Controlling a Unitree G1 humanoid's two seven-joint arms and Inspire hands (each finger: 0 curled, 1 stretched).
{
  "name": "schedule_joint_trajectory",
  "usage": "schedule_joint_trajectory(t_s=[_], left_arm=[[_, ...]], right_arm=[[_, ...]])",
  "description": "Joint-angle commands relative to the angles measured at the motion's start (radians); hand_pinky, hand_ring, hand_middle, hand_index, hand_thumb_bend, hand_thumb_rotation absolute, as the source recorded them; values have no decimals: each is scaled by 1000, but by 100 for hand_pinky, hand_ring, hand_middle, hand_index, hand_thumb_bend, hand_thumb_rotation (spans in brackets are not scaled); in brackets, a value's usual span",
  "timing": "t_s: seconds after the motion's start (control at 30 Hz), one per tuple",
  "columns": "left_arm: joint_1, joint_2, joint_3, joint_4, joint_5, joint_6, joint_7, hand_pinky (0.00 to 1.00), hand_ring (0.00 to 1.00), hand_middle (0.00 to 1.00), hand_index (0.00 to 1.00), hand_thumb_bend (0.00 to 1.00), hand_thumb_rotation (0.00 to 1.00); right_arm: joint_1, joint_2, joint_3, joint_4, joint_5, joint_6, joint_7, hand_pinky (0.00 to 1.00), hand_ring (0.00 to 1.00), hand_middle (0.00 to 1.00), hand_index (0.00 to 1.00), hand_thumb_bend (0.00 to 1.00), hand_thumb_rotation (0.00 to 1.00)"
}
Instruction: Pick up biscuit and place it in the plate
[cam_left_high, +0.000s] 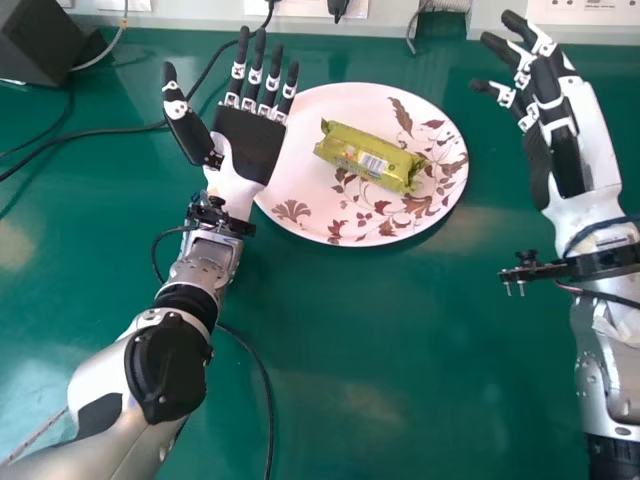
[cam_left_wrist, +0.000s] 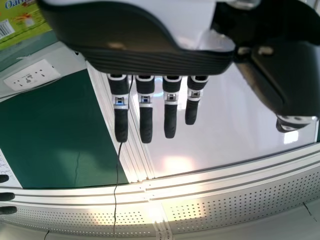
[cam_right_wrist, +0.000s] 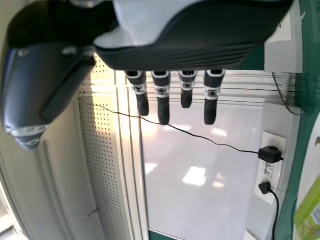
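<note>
Biscuit packet (cam_left_high: 370, 155) and left hand (cam_left_high: 250, 145) lie near each other but apart, the packet to the hand's right. That hand is palm up, its fingers straight and spread slightly, its thumb held away from them; nothing is in its grasp. It overlaps the plate's rim in the head view, though whether it hovers over the rim or sits just outside it is hard to judge. Smooth black covers its palm and slim, round-tipped fingers, with pale bands between the black lengths; behind the wrist comes a silvery, metallic forearm with a rounded black elbow.

The packet rests on the plate (cam_left_high: 290, 165), toward its far side, set at a slant. Its wrapper is glossy yellow-green, a plump oblong with crimped ends and a white barcode patch. The plate is round, shallow and pinkish white, with brown and reddish leaf sprays on its right and near parts.

Farther right, well apart from the packet, is the right hand (cam_left_high: 570, 120), its fingers loosely extended and empty, its shell smooth and white. Beneath everything is a flat green tabletop (cam_left_high: 400, 400) with a soft sheen. A thin black cable (cam_left_high: 90, 133) crosses it on the left, near a dark, angular box (cam_left_high: 40, 45).
</note>
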Motion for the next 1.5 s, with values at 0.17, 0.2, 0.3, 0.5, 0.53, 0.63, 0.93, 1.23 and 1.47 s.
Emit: schedule_joint_trajectory(t_s=[0.17,0.2,0.3,0.5,0.53,0.63,0.93,1.23,1.47], left_arm=[[18,10,9,-1,-1,-22,7,70,78,86,93,87,43],[19,10,7,-2,1,-30,9,70,78,86,94,86,42],[21,14,6,-2,3,-36,17,72,79,87,94,90,43],[26,20,7,-4,0,-45,11,78,79,87,94,93,46],[27,21,8,-4,-1,-46,8,78,79,87,94,92,45],[30,24,7,-5,1,-58,7,77,78,86,94,91,45],[39,36,11,-8,-3,-67,10,73,78,86,91,97,46],[41,41,7,-8,1,-83,20,76,78,86,90,99,53],[45,40,-2,-10,13,-104,41,80,79,85,87,100,56]], right_arm=[[0,28,-17,18,92,-1,35,91,87,92,98,100,67],[0,31,-19,22,110,0,45,93,87,92,99,100,66],[0,41,-25,28,159,6,66,92,88,92,98,100,67],[-10,59,-38,42,233,15,102,94,89,92,95,100,68],[-11,63,-39,44,246,17,107,95,90,92,96,99,68],[-16,73,-46,57,279,15,127,94,90,92,95,99,69],[-28,102,-75,103,360,21,176,96,92,92,91,98,72],[-49,135,-117,170,427,-7,242,100,95,92,89,99,75],[-41,167,-137,176,429,-31,234,100,95,92,89,100,75]])
